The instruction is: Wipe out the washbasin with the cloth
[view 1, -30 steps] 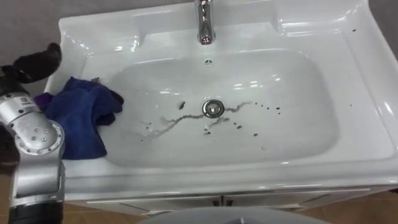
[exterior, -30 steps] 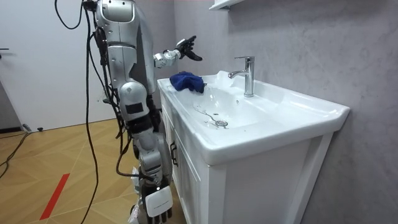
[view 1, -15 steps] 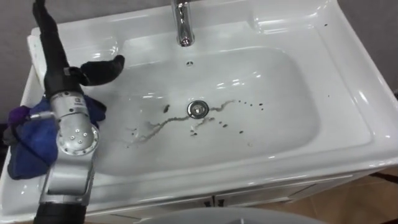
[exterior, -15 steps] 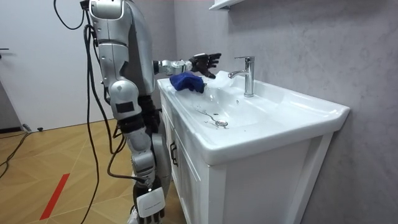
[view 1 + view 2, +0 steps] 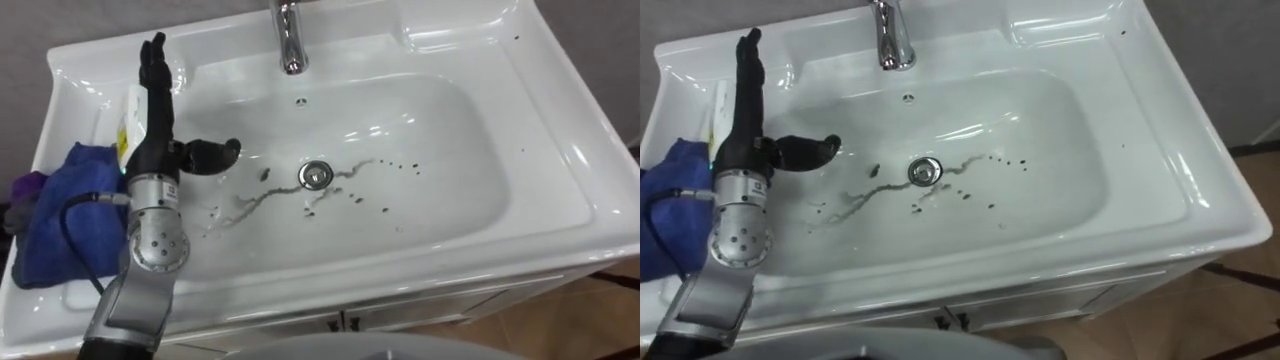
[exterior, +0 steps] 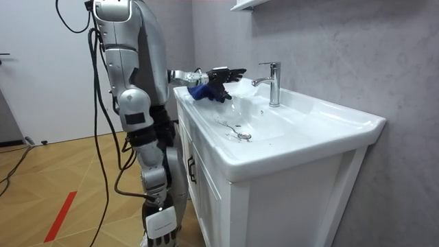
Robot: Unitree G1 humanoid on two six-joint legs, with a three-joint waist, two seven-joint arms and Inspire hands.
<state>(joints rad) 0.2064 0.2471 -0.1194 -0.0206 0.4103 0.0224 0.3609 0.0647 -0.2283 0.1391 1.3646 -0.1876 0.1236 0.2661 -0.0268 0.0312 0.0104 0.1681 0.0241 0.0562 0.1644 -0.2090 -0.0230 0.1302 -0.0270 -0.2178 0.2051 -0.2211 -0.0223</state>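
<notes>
The right hand (image 6: 160, 225) hangs low by the robot's leg. The left hand (image 5: 160, 140) is over the basin's (image 5: 450, 160) left side, fingers straight, thumb stuck out, holding nothing. The blue cloth (image 5: 60, 215) lies on the left rim beside it. Dark streaks (image 5: 250, 205) run past the drain (image 5: 315, 174). The tap (image 5: 288, 35) stands behind.

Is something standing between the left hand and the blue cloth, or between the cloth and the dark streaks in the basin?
Nothing visible. The open left hand is above the basin's left edge, just beside the blue cloth on the rim. Beneath the hand and wrist, only bare white slope separates the cloth from the dark streaks.
</notes>
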